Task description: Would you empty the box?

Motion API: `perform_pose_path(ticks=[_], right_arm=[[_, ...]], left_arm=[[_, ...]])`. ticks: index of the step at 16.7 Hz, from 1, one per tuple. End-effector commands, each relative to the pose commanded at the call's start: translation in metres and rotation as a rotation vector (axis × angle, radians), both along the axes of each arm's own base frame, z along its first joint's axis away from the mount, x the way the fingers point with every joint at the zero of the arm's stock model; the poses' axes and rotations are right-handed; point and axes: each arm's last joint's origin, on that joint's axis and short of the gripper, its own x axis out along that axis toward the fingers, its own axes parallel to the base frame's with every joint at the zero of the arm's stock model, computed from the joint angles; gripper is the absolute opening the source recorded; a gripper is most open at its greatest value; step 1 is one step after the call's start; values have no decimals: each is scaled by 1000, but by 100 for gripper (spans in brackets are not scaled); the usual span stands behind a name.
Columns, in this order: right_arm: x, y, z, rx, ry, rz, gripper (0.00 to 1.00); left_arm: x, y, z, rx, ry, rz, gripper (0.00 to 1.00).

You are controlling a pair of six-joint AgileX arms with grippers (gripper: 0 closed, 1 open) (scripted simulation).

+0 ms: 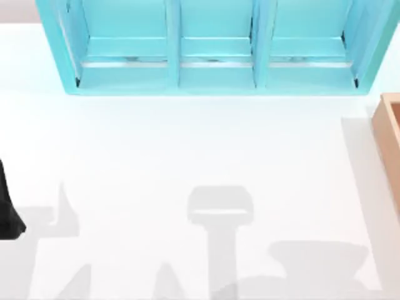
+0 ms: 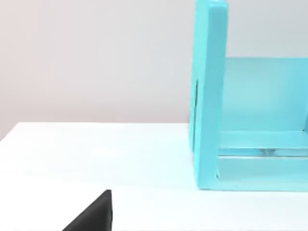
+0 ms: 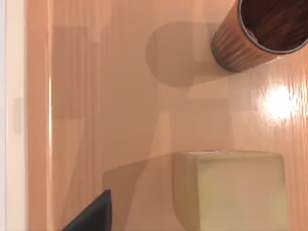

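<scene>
- At the right edge of the counter (image 1: 187,144), in the top view, the box (image 1: 390,134) pokes into sight, a tan wall with a darker inside.
- Over that box hangs the right arm; its wrist view looks down onto the tan floor, where a brown ribbed cup (image 3: 252,31) stands upright, apart from a pale cream block (image 3: 236,190).
- Whether the right fingers (image 3: 94,216) are released or clenched I cannot tell; just a dark tip shows.
- At the counter's left edge the left arm (image 1: 7,206) sits parked, facing the turquoise shelf (image 1: 215,47); I cannot tell its finger state either.
- My guess is the cup is light and stiff, possibly slick; pinching its rim wall looks best.
- To my eye the block seems rigid and flat-sided, so gripping across two opposite faces should hold.
- Both items look light, though the block may be wide for the fingers.
</scene>
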Motion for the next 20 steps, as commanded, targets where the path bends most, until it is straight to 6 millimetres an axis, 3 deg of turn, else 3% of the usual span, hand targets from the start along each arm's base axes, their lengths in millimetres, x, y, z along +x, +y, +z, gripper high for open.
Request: perform_pose_path(ticks=[3,7,14,16,20], right_arm=[[30,-20,-6,56,253,-13,100],[55,-37,-9,115,441,4,100],[59,-38,-11,125,473,17,100],[60,-38,-21,128,477,14,100],[64,-40,-64,125,469,14,100]], left_arm=[[0,0,0,0,0,0,100],[0,0,0,0,0,0,100],[0,0,0,0,0,0,100],[0,0,0,0,0,0,100],[0,0,0,0,0,0,100]])
